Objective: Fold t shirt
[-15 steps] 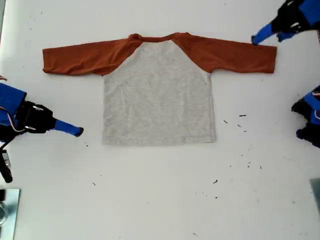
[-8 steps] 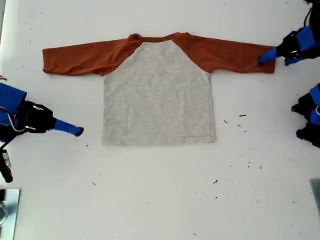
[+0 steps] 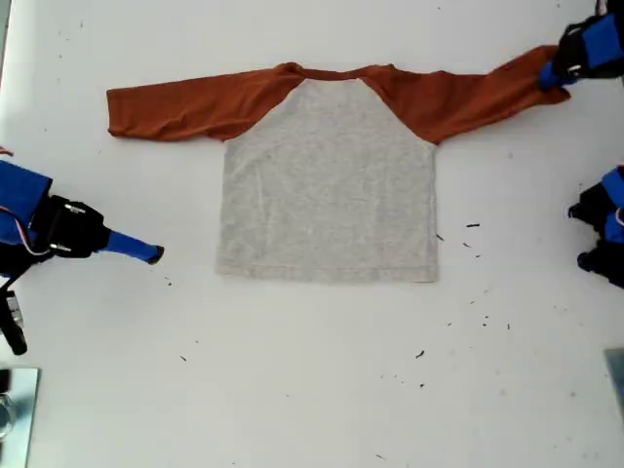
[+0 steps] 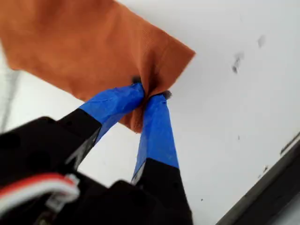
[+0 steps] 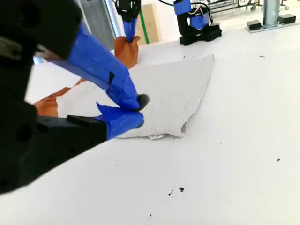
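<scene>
While first claw (image 4: 149,93) pinches t shirt (image 3: 327,185) sleeve, white table (image 3: 312,390) dark-specked; second claw (image 5: 136,110) clenched

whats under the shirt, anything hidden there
The t shirt lies flat on the white table, nothing bulging beneath. My first hand pinches one sleeve cuff. The shirt's underside is covered.

First gripper fingers: two long, tapering fingers (image 4: 154,126) were wrapped in bright blue tape, with small dark tips.
First gripper body: the housing (image 4: 51,154) was matte black plastic, crossed by a red-and-white cable (image 4: 37,187).
Second gripper fingers: blue-taped fingers (image 5: 101,70) ended in a rounded dark pad.
Second gripper body: black housing (image 3: 68,229) met a blue block (image 3: 19,205); thin wires ran beside it.
</scene>
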